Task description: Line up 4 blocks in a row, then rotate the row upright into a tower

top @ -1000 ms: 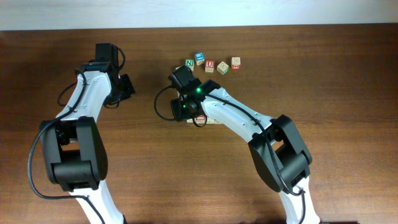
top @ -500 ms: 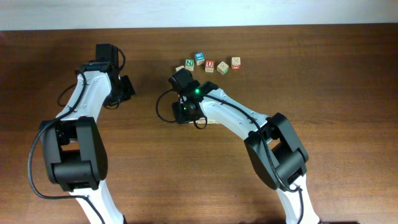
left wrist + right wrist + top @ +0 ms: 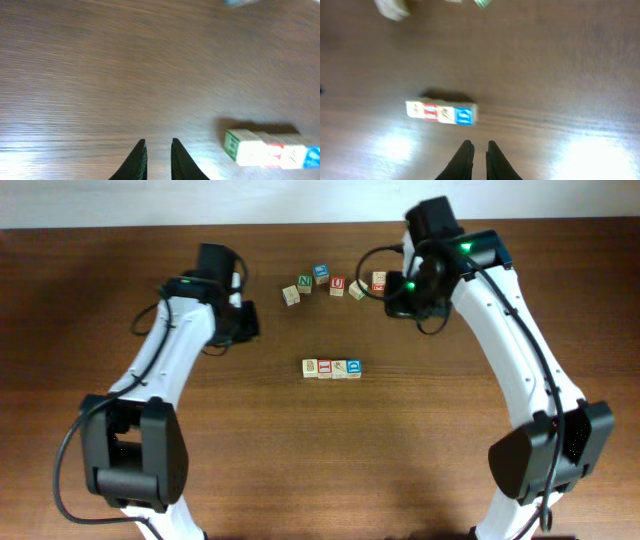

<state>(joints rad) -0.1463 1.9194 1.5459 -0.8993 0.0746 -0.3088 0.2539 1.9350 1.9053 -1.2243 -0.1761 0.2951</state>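
The four blocks (image 3: 331,368) lie side by side in one straight, touching row on the worktop (image 3: 200,440), on the robot's side of the green "N" cube (image 3: 304,282) and well apart from it. The blue-faced block (image 3: 354,367) closes the row's right end, and the red-bordered block (image 3: 324,368) sits second from the left between two pale ones. Neither arm is at the row. The left claw (image 3: 158,142) hangs over bare wood to the left of the "N" cube, its fingers drawn nearly together with only a slit between them and nothing in it. The right claw (image 3: 479,143) hangs to the right of the "N" cube, past the other loose cubes scattered beside it, pinched just as close and equally empty.

With the row square and even, all four blocks sitting flat and both claws clear, the turning looks largely or wholly done. The pictures alone cannot say which faces were meant to end on top, so whether a block remains to be turned cannot be told. The loose cubes around the "N" are no part of the job.
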